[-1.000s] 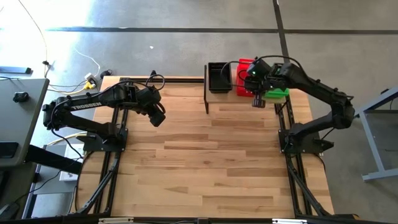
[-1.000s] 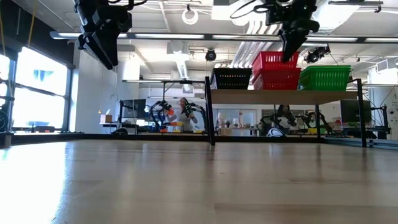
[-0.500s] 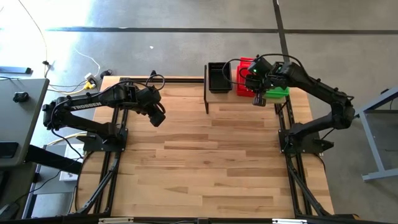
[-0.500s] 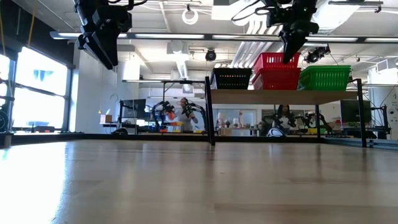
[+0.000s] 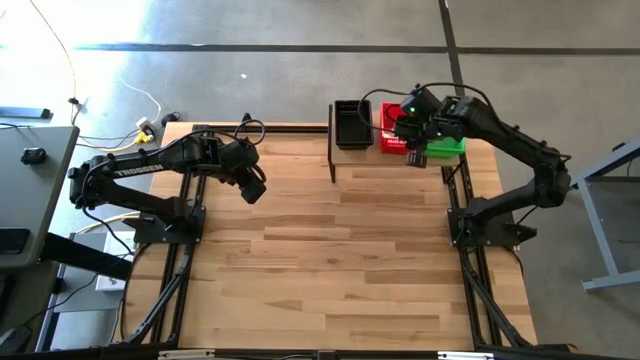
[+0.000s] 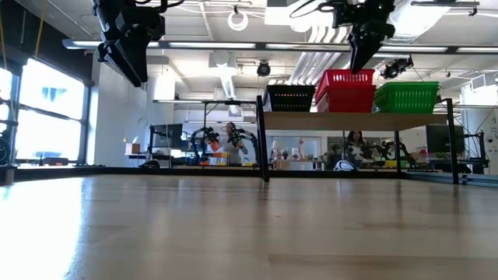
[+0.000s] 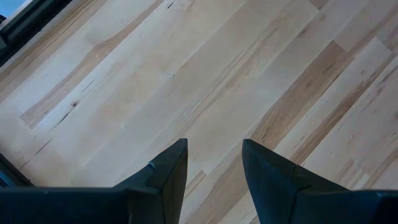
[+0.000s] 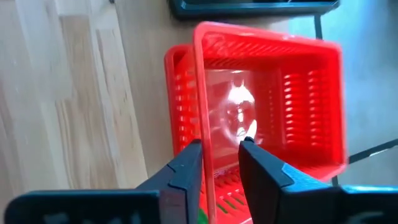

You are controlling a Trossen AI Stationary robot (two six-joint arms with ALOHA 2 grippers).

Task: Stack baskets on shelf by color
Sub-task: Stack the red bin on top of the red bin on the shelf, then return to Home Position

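Observation:
On the shelf [image 6: 354,120] at the table's far right stand a black basket [image 5: 352,122], a nested red stack [image 6: 345,89] and a green basket [image 5: 447,148], each resting on its bottom. My right gripper [image 8: 221,152] is open above the red stack's near side, its fingers on either side of a wall of the top red basket [image 8: 267,99]. My left gripper [image 7: 214,155] hangs open and empty over bare table on the left [image 5: 256,190]. My right gripper slants down from the near side with one finger [image 8: 255,158] inside the top red basket and the other [image 8: 186,165] outside its rim wall [image 8: 205,140]. Whether either finger touches the wall, I cannot tell. The basket sits level in the red one beneath it.
The shelf's black posts [image 6: 262,144] rise from the table's far edge. Bare wooden tabletop [image 5: 340,260] spreads between the two arms and toward the near edge. Beyond the table the room shows other robot stations and people far off.
My right gripper has opened and let go of the top red basket. That basket, which was tilted and raised above the lower red one, has dropped into it and now sits level and nested.

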